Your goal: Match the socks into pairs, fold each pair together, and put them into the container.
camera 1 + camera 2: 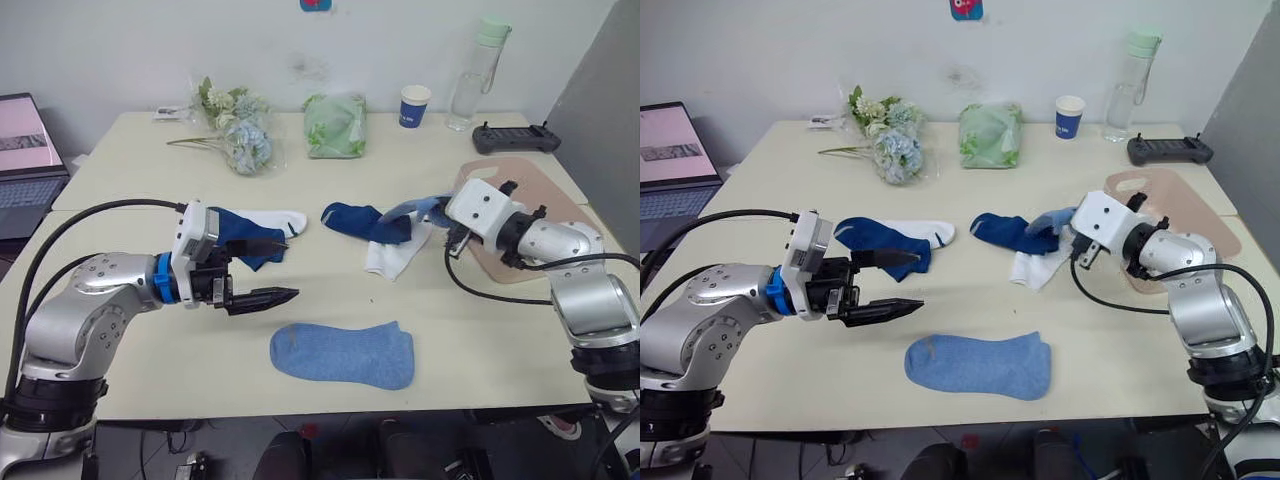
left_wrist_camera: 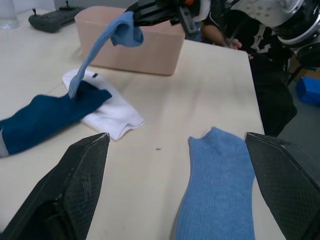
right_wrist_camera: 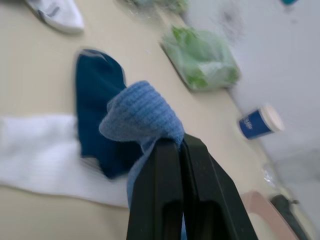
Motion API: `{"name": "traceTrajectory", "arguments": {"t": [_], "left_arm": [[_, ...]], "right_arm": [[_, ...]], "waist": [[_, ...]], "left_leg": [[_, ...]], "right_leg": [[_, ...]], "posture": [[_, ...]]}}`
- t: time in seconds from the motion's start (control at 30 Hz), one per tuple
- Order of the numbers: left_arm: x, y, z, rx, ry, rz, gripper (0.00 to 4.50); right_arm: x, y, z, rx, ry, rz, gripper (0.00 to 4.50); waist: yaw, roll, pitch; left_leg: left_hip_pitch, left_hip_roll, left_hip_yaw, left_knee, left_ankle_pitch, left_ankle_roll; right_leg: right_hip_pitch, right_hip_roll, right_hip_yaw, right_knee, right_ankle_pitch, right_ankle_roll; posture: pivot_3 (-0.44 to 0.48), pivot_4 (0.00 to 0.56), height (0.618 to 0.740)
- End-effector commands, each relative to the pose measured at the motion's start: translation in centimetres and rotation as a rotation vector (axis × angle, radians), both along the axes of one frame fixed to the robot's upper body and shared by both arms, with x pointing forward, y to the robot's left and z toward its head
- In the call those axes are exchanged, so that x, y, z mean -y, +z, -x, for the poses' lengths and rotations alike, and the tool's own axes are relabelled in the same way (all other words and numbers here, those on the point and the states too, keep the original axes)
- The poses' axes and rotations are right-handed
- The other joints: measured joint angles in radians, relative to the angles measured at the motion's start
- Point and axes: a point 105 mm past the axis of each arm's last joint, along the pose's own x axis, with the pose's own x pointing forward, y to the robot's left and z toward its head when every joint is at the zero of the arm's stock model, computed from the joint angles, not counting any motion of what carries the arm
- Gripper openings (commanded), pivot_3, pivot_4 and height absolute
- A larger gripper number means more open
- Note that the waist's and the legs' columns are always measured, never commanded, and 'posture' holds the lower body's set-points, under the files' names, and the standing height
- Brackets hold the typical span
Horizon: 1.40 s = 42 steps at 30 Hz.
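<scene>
The cream tabletop (image 1: 130, 370) carries a light blue sock (image 1: 343, 354), scattered navy socks (image 1: 365, 222) and white socks (image 1: 398, 258), the pink container (image 1: 525, 195), flowers (image 1: 237, 127), a blue cup (image 1: 414, 105).

The right arm covers much of the pink container (image 1: 530, 190), hiding its near wall. A navy sock (image 1: 365, 222) overlies the white sock (image 1: 400, 255), hiding its upper part. The laptop (image 1: 25, 160) is cut by the picture's edge. The left arm's housing hides part of the second navy sock (image 1: 245, 232), which covers part of another white sock (image 1: 280, 220).
</scene>
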Motion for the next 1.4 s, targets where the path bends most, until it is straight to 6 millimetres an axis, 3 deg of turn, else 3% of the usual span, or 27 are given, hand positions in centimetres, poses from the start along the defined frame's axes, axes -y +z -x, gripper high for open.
{"name": "traceTrajectory", "arguments": {"t": [0.03, 0.23, 0.43, 0.57, 0.77, 1.1, 1.2, 1.27, 1.4], "left_arm": [[-1.5, 0.5, -0.1, 0.026, 0.049, -0.022, 4.50], [-3.3, -0.3, -0.3, -0.002, 0.094, -0.057, 4.50], [-4.4, -1.2, 0.0, -0.036, 0.102, -0.082, 4.50], [-4.5, -1.7, 0.3, -0.050, 0.103, -0.084, 4.50], [-4.0, -2.0, 0.7, -0.062, 0.083, -0.089, 4.50], [-2.5, -1.9, 0.6, -0.063, 0.049, -0.080, 4.50], [-2.1, -1.4, 0.0, -0.059, 0.074, -0.051, 4.50], [-2.0, -1.3, -0.4, -0.057, 0.090, -0.039, 4.50], [-1.3, -0.5, -1.5, -0.103, 0.146, 0.020, 4.50]], "right_arm": [[-3.5, 2.8, 2.4, -0.006, 0.154, -0.109, 0.02], [-7.8, 1.8, 5.5, -0.266, 0.310, -0.328, 0.02], [-8.9, -1.3, 6.4, -0.567, 0.257, -0.483, 0.02], [-7.9, -4.9, 5.4, -0.714, 0.086, -0.545, 0.02], [-5.0, -7.5, 3.2, -0.833, -0.164, -0.675, 0.02], [-2.9, -9.1, 3.1, -0.876, -0.287, -0.723, 0.02], [-2.1, -8.7, 3.3, -0.830, -0.287, -0.713, 0.68], [-1.7, -8.4, 3.5, -0.814, -0.274, -0.695, 1.37], [1.5, -6.1, 3.5, -0.631, -0.258, -0.601, 2.77]], "waist": [[0.000, 0.000, 0.000], [0.007, 0.000, 0.000], [0.007, 0.000, 0.000], [0.006, 0.000, 0.000], [0.002, 0.000, 0.000], [0.002, 0.000, 0.000], [0.002, 0.000, 0.000], [0.002, 0.000, 0.000], [0.006, 0.001, 0.000]], "left_leg": [[0.000, 0.000, 0.000, 0.000, 0.000, 0.000], [0.000, -0.001, -0.001, 0.000, 0.000, 0.000], [0.000, -0.001, -0.001, 0.000, 0.000, 0.000], [-0.001, -0.002, -0.001, 0.000, 0.000, 0.000], [0.000, -0.002, -0.001, 0.000, 0.000, 0.000], [-0.001, -0.002, 0.000, -0.002, 0.000, 0.000], [-0.001, -0.002, 0.000, -0.001, 0.000, 0.000], [-0.001, -0.002, 0.001, -0.001, 0.000, 0.000], [-0.001, -0.003, 0.000, -0.001, 0.000, 0.000]], "right_leg": [[0.000, 0.000, 0.000, 0.000, 0.000, 0.000], [0.001, -0.002, -0.002, 0.000, 0.000, 0.000], [0.001, -0.002, -0.001, -0.001, 0.000, 0.000], [-0.001, -0.002, -0.001, 0.000, 0.000, 0.000], [-0.002, -0.002, -0.001, 0.001, 0.000, 0.000], [-0.003, -0.002, 0.000, 0.000, 0.000, 0.000], [-0.002, -0.002, 0.000, 0.000, 0.000, 0.000], [-0.002, -0.002, 0.001, 0.000, 0.000, 0.000], [-0.001, -0.002, 0.000, 0.000, 0.000, 0.000]], "posture": [[0.000, 0.150, 0.740], [0.000, 0.150, 0.740], [0.000, 0.150, 0.740], [0.000, 0.150, 0.740], [0.000, 0.150, 0.740], [0.000, 0.150, 0.740], [0.000, 0.150, 0.740], [0.000, 0.150, 0.740], [0.000, 0.150, 0.740]]}}
